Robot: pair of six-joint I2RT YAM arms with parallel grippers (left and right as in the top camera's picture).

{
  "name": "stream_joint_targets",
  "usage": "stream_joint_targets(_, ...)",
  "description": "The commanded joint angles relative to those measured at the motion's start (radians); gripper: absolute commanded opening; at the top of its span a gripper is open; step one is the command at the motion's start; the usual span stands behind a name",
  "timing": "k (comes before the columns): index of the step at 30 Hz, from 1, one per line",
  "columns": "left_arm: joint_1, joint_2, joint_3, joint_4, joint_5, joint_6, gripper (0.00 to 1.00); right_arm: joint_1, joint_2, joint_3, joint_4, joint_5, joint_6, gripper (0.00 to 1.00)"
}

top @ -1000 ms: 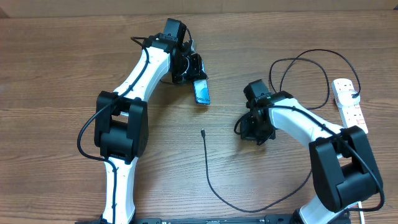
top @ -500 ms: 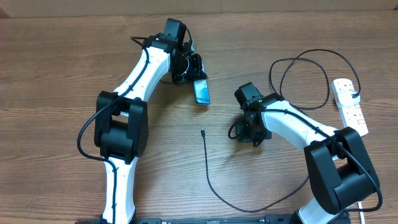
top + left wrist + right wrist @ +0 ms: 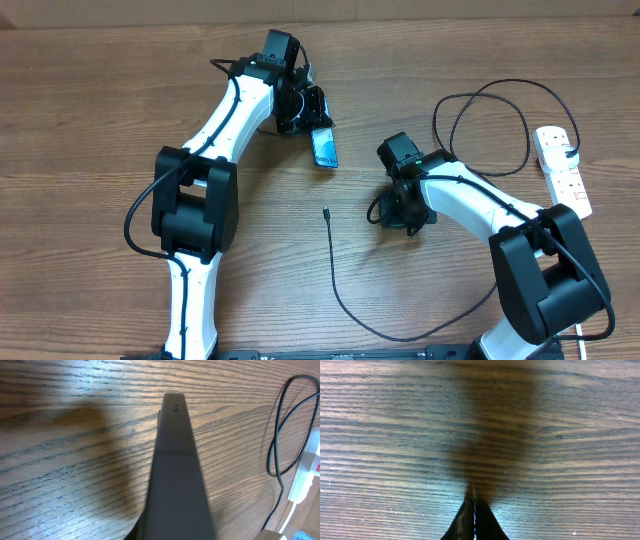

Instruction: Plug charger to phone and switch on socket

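1. Wood-grain tabletop (image 3: 90,90) lies bare around the middle. The plug tip (image 3: 326,211) of the charger (image 3: 337,285) is laid there, pointing toward 12 o'clock.
2. The phone (image 3: 325,150) is found at 12 o'clock of that tip, clamped between the closed jaws of the left gripper (image 3: 318,128). It is seen edge-on as a grey slab (image 3: 174,470) in the left wrist view. Its free end is turned toward 6 o'clock, which is judged to be a way of presenting it to the tip.
3. The right gripper (image 3: 384,213) is placed at 3 o'clock of the tip, near it but apart. Its jaws are closed on nothing, the fingertips (image 3: 470,515) pressed together over bare grain. They would have to be parted before the tip could be taken.
4. The power strip (image 3: 562,172) is set at the table's 3 o'clock edge, with a white plug (image 3: 572,152) seated in it and the cable's loops at its 10 o'clock. It is well apart from both grippers, so switching it on is judged not yet begun.
5. Open wood is left between tip and phone for a straight approach. The cable is swept in a long arc through 6 o'clock, close to the near edge, and is lost from view near the right arm, where snagging may be risked.
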State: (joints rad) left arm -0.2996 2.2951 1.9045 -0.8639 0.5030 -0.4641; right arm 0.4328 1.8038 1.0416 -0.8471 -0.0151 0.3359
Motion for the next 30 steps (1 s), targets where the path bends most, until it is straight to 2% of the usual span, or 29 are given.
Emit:
stream_joint_targets(1, 0.005, -0.006, 0.008, 0.004, 0.01, 0.023, 0.04, 0.005, -0.004, 0.005, 0.009, 0.013, -0.003, 0.04)
stream_joint_targets(7, 0.005, -0.006, 0.008, 0.005, 0.01, 0.023, 0.04, 0.005, -0.004, 0.005, 0.005, -0.003, -0.007, 0.04)
stream_joint_targets(14, 0.005, -0.006, 0.008, 0.005, 0.01, 0.023, 0.04, 0.005, -0.004, 0.005, 0.006, -0.079, -0.084, 0.04)
stream_joint_targets(30, 0.005, -0.006, 0.008, 0.005, 0.001, 0.023, 0.04, 0.005, -0.004, 0.005, 0.005, -0.113, -0.084, 0.04)
